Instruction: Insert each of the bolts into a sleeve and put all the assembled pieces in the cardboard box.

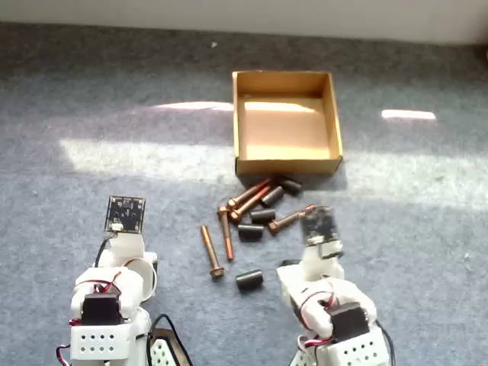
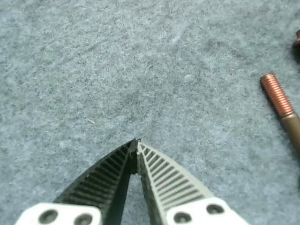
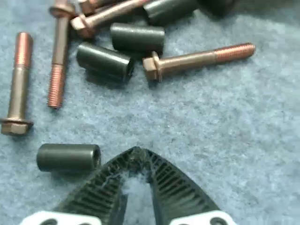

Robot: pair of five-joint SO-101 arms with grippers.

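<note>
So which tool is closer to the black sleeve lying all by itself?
Right. The right tool has its tips just beside the lone sleeve. The left tool is over bare carpet farther off, with a bolt between it and the sleeve.

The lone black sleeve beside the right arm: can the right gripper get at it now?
Probably yes. The sleeve lies just beside the right gripper, alone on bare carpet, with nothing between. The gripper is shut and would need to open first.
</note>
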